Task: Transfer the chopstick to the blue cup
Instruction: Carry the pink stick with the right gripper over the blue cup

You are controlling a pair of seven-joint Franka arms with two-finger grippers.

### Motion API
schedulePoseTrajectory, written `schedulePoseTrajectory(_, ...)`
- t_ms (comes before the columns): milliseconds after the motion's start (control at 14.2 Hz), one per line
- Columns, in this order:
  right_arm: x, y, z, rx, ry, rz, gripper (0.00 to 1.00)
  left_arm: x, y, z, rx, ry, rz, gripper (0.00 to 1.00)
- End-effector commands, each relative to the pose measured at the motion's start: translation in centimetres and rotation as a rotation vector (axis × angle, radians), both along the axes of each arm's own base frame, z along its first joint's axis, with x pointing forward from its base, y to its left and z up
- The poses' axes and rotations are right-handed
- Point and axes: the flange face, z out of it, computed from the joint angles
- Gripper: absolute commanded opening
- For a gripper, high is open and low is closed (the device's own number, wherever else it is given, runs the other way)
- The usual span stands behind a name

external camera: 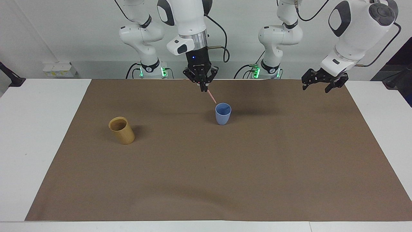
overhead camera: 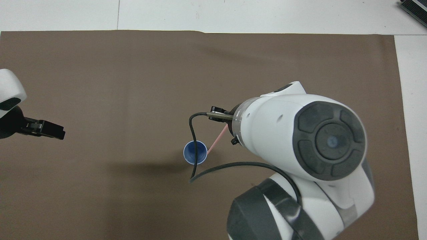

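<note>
Tan cylindrical cup (external camera: 121, 130) upright on brown mat (external camera: 206, 180), toward the right arm's end.

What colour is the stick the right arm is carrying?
Light pink; the chopstick shows best in the overhead view.

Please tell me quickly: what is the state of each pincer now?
Left pincer: open, empty, waiting.
Right pincer: closed on the chopstick, beside the blue cup.
</note>
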Motion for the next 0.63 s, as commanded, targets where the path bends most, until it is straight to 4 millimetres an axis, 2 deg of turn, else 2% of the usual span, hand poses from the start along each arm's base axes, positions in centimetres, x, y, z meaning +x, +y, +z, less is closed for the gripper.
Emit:
schedulePoseTrajectory(0, -0.1, 2.3, -1.4, -0.003, -0.036, -0.041, 0.00, 0.0, 0.3, 0.6, 0.011, -0.010, -0.006, 1.00)
schedulePoseTrajectory(351, 0.7, 3.0, -2.5, 0.010, -0.049, -0.051, 0.00, 0.0, 0.3, 0.7, 0.011, -0.013, -0.006, 1.00)
schedulePoseTrajectory(562, 0.2, 3.9, -3.4, 0.000, -0.048, -0.031, 0.00, 0.0, 0.3, 0.7, 0.011, -0.013, -0.006, 1.00)
